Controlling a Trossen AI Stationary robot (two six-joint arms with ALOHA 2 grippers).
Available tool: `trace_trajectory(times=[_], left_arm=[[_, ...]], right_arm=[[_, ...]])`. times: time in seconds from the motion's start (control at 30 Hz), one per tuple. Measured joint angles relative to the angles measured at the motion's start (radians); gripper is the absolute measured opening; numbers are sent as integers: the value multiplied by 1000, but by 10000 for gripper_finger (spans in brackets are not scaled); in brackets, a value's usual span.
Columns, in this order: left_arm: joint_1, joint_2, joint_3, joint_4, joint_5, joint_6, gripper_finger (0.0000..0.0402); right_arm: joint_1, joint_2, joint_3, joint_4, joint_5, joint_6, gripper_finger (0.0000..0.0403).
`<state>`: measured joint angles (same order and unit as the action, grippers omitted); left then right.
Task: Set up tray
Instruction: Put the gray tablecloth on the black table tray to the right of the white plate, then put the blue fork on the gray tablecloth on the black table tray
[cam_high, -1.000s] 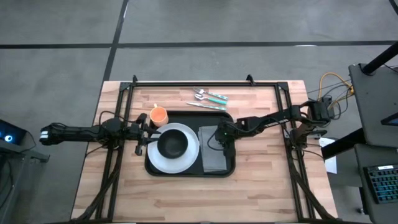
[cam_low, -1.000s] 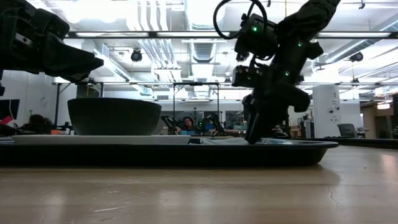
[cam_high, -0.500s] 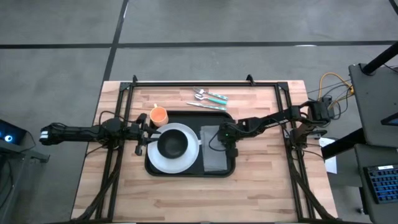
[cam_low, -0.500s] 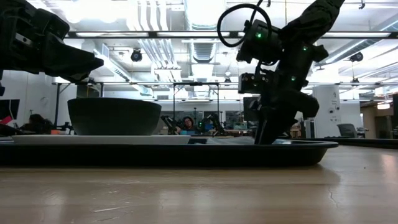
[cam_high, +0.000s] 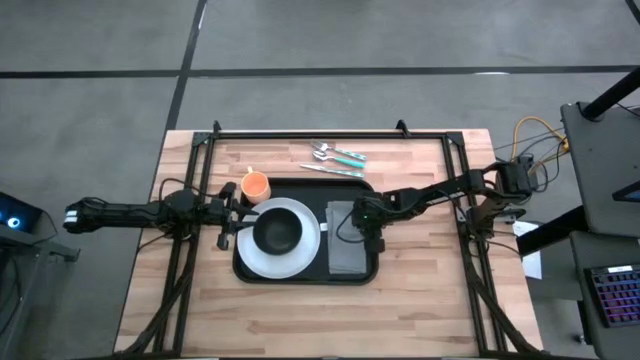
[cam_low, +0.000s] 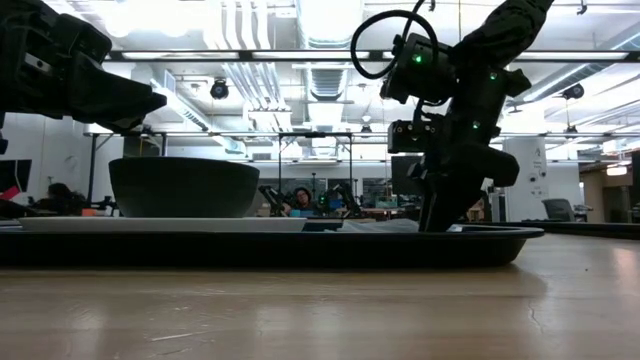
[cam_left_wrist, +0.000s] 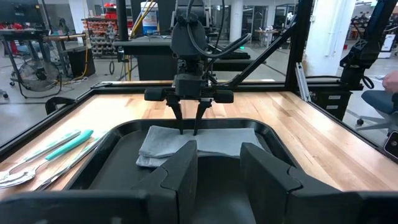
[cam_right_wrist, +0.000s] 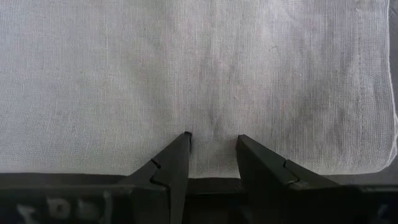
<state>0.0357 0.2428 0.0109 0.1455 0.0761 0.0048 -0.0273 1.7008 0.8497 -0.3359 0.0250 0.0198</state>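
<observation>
The black tray (cam_high: 248, 268) lies mid-table and carries a white plate (cam_high: 305, 250) with a black bowl (cam_high: 277, 232). A grey folded napkin (cam_high: 343, 250) lies flat on the tray's right part. My right gripper (cam_high: 372, 234) stands over the napkin's right edge, open a little, fingers pointing down; it also shows in the left wrist view (cam_left_wrist: 188, 129) and the low view (cam_low: 440, 225). My left gripper (cam_high: 228, 216) waits open at the tray's left rim, touching nothing. My right gripper comes from above, pointing down, with its fingertips (cam_right_wrist: 184, 138) a small gap apart on the napkin's top surface. They stand just inside the napkin's right edge (cam_right_wrist: 211, 171). The napkin lies flat on the tray, nothing pinched between the fingers.
An orange cup (cam_high: 256, 185) stands on the tray in its far left corner. A spoon, a fork and a knife with teal handles (cam_high: 335, 157) lie on the table beyond the tray's far rim. Bare wood lies toward the table's near edge (cam_high: 320, 320).
My right gripper has moved toward the table's right edge, across the napkin to its right edge, fingers still pointing down. The napkin has slid slightly to the right with it, staying flat on the tray.
</observation>
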Motion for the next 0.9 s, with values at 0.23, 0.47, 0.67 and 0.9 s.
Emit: trace_trajectory(times=[0.23,0.47,0.67,0.9], left_arm=[[0,0,0,0,0,0,105],[0,0,0,0,0,0,105],[0,0,0,0,0,0,105],[0,1,0,0,0,0,105]], right_arm=[[1,-1,15,-13,-1,13,123],[1,-61,45,-25,-3,26,123],[-7,-120,49,-20,-6,117,123],[-8,-139,88,46,0,151,123]])
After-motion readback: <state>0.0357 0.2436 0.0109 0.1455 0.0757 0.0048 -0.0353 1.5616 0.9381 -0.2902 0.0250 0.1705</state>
